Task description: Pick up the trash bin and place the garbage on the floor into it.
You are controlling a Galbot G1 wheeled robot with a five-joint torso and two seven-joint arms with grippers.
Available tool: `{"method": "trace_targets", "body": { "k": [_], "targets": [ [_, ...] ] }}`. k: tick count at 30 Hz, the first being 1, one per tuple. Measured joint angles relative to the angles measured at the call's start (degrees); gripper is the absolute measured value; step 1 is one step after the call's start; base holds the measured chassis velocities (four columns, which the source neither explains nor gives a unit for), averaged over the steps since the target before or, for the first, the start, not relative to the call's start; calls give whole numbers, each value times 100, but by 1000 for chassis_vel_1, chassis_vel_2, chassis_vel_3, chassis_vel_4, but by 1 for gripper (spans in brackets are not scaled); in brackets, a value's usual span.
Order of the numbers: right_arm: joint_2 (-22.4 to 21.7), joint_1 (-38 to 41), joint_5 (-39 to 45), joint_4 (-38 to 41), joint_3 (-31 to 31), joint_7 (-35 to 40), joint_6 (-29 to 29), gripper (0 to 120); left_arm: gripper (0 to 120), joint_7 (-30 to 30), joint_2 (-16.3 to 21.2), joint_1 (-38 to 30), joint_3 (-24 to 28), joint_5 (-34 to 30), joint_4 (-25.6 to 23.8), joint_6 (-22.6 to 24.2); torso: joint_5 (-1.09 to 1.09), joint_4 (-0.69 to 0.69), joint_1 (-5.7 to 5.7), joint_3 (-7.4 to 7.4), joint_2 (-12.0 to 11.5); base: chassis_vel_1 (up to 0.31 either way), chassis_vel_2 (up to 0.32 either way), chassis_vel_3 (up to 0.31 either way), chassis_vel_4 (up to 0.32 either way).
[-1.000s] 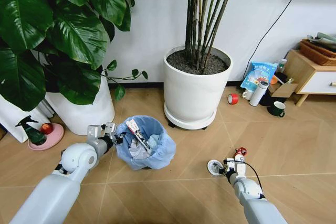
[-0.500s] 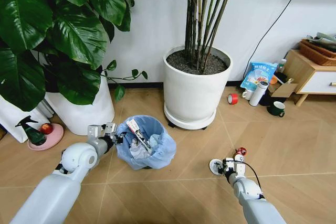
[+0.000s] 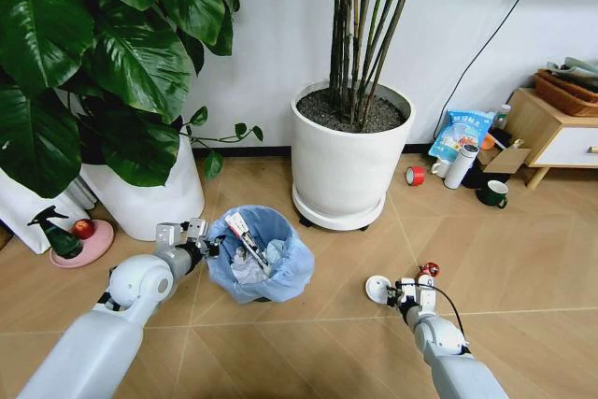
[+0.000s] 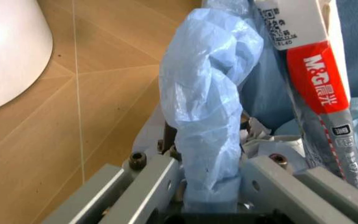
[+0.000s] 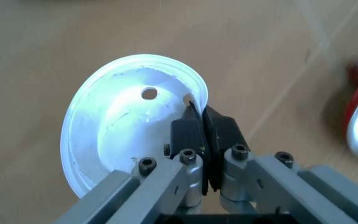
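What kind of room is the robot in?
Probably a home or office corner: big potted plants in white pots, a chevron wood floor, and a small wooden cabinet against the wall.

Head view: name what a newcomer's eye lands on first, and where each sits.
The trash bin with its crinkly light-blue bag stands on the floor in front of the big white plant pot, and the left gripper is clamped on its rim. To the right, the right gripper pinches the edge of a small white disc, with a red drink can just beyond it.
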Motion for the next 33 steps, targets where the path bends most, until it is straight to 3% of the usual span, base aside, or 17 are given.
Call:
{"method": "trace_targets", "body": {
  "k": [2, 5, 11, 19, 26, 33],
  "targets": [
    [0, 0, 0, 0, 0, 0, 0, 0, 0, 0, 0, 0, 0, 0, 0, 0, 0, 0, 0, 0, 0, 0, 0, 0, 0],
    [-63, -53, -415, 614, 106, 17, 321, 0, 0, 1, 8, 42, -17, 0, -43, 0, 0, -1, 0, -1, 0, 0, 0, 0, 0],
    [-212, -136, -488, 1309, 148, 22, 475, 0, 0, 5, 37, 106, -58, 15, -80, -1, 0, 0, 0, -1, 0, 0, 0, 0, 0],
    [-587, -141, 14, 2625, -46, 204, 397, 0, 0, 36, 41, 104, -28, 52, -58, -3, -1, -1, 0, -1, 0, 0, 0, 0, 0],
    [-1258, 334, 932, 3643, -759, 575, 132, 0, 0, 39, 0, 4, 107, 65, -36, -3, 0, 0, -1, -1, 0, 0, 0, 0, 0],
    [-1582, 828, 1343, 3929, -1562, 641, 82, 0, 0, 72, -26, -135, 270, 99, 48, -2, -1, -1, -1, -1, 0, 0, 0, 0, 0]
  ]
}}
